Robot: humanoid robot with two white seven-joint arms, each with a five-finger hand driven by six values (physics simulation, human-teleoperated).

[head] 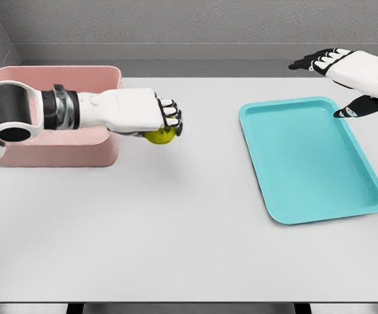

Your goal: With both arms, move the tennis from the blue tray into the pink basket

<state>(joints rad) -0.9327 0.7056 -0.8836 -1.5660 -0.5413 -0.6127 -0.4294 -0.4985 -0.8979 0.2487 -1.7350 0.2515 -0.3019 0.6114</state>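
Left hand point(151, 112) fingers point(170, 112) curl around the ball point(160, 136); the basket point(78, 152) lies just behind them, wristward. Right hand point(346, 69) hangs spread.

You see a yellow-green tennis ball point(161, 136) under the left hand point(151, 112), whose shell is white with black fingers point(171, 111). Behind that hand, the wrist carries a band of grey and black rings, and the elbow joint is white around a black disc. Left of the ball sits the pink basket point(58, 152), a soft salmon pink, slightly paler inside. Right of the ball lies the tray point(307, 160), a flat turquoise blue with a lighter rim. Beyond the tray, the right hand point(346, 72) is white with black fingertips. The table point(176, 229) is plain pale grey, unpatterned; the wall behind is speckled grey.
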